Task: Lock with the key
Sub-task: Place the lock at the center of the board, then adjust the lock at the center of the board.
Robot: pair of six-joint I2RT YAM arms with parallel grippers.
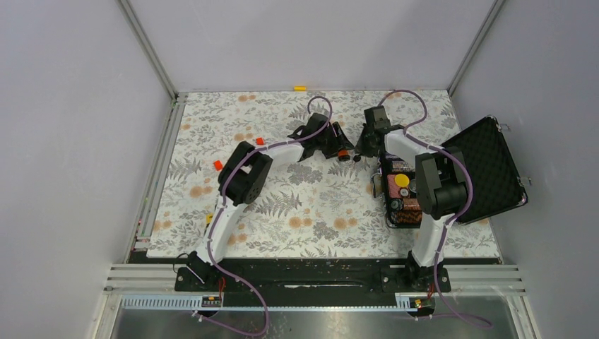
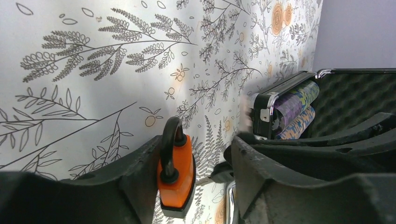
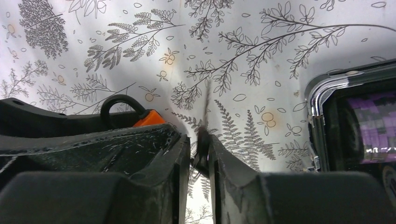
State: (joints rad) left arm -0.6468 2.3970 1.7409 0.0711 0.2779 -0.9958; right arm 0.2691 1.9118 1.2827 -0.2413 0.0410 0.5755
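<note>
Right now we are seeing the right gripper (image 3: 200,156) slightly open around the key (image 3: 202,142), near the middle of the far edge of the table (image 1: 311,212). The orange padlock (image 2: 176,175) is standing between the fingers of the left gripper (image 2: 195,147), touching one finger and gapped from the other. We cannot tell whether it is clamped. An open case (image 1: 487,166) is lying by the right edge.

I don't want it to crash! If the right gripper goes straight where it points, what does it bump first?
Probably the flowered tablecloth; the orange padlock sits off to one side, though depth is unclear.
</note>
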